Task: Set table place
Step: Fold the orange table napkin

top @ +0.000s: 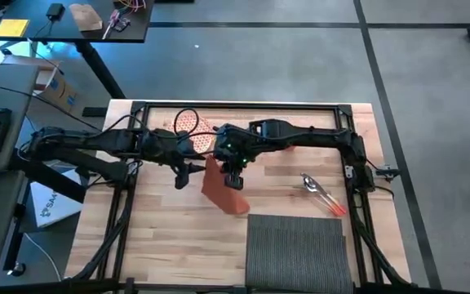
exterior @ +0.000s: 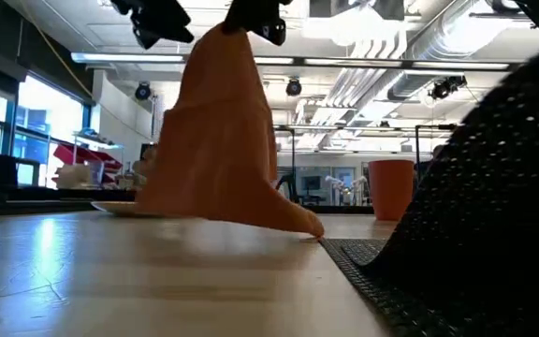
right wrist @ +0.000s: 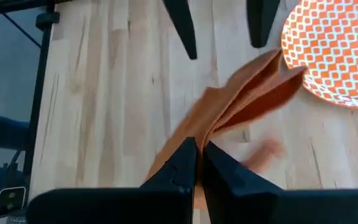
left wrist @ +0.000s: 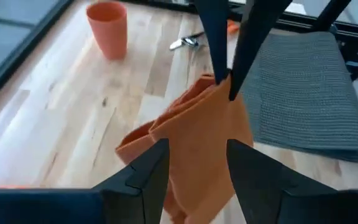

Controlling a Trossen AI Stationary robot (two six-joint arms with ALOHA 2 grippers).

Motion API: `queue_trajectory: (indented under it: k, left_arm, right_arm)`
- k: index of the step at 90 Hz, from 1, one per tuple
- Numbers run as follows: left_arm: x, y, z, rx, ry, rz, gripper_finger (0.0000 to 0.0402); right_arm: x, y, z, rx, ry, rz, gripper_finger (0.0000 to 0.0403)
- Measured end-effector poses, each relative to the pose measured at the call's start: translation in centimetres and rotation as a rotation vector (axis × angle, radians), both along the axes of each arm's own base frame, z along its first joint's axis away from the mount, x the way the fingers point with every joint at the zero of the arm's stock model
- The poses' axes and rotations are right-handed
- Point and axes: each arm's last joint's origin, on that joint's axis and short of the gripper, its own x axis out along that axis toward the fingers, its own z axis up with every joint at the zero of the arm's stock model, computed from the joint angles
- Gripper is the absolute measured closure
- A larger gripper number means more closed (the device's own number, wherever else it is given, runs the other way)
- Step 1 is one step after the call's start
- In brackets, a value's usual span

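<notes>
Lifting orange napkin (top: 223, 189) by pinched top edge, right claw (right wrist: 199, 163), lower end touching tabletop (top: 170, 237) | left claw (left wrist: 196, 163) wide, alongside, unloaded | placemat (top: 294, 249) near front edge, awaiting items

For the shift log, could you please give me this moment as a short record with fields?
right hand: shut on napkin, holding it up by one edge
napkin: orange, hanging, lower end touching the table just beside the placemat
left hand: open, close beside the napkin, not gripping it
placemat: dark grey, partly curled up at the near table edge, nothing on it
plate: red-patterned, on the table behind the napkin
cup: orange, upright
cutlery: orange-handled, lying on the table beyond the placemat
</notes>
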Motion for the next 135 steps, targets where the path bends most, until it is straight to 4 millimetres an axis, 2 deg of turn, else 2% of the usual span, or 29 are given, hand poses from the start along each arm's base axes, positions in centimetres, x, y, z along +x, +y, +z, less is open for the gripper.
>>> queue_trajectory:
  k: [22,42,51,65,78,88,102,110,117,125,135]
  left_arm:
    - [1.8,0.1,-1.4,0.055,0.052,0.003,0.0257]
    - [3.4,-0.3,-2.5,-0.014,0.058,-0.012,0.0262]
    - [3.3,-0.7,-2.4,-0.016,0.055,-0.03,0.0292]
    - [2.7,-1.1,-1.7,-0.026,0.02,-0.059,0.0383]
    - [2.0,-1.2,-0.9,-0.009,-0.012,-0.053,0.0398]
    - [1.6,-1.2,-0.7,-0.004,-0.01,-0.072,0.0401]
    - [1.2,-1.6,-0.8,-0.055,0.027,-0.21,0.0401]
    - [1.0,-1.8,-1.2,-0.112,0.068,-0.265,0.0401]
    - [0.7,-2.0,-1.5,-0.136,0.114,-0.281,0.0401]
    - [0.3,-2.3,-2.0,-0.177,0.177,-0.334,0.0401]
    - [-0.3,-2.8,-2.5,-0.249,0.264,-0.416,0.0402]
  right_arm:
    - [0.0,0.0,0.0,0.003,0.002,-0.005,0.0403]
    - [-0.1,0.0,0.0,0.005,0.007,-0.004,0.0403]
    - [-0.1,0.0,0.0,0.006,0.007,-0.003,0.0403]
    - [-0.1,0.0,-0.1,0.014,0.019,-0.03,0.0403]
    - [-0.3,-0.4,-0.2,0.025,0.049,-0.106,0.0399]
    - [-0.6,-1.1,-0.4,0.038,0.096,-0.171,0.0362]
    - [-1.3,-1.6,-0.9,0.057,0.184,-0.23,0.0267]
    - [-1.1,-0.7,-2.3,0.035,0.202,-0.221,0.0217]
    - [-0.8,0.6,-4.7,0.034,0.224,-0.185,0.019]
    - [-0.9,1.3,-8.2,0.053,0.285,-0.199,0.018]
    - [-1.4,0.2,-11.6,0.091,0.354,-0.328,0.0188]
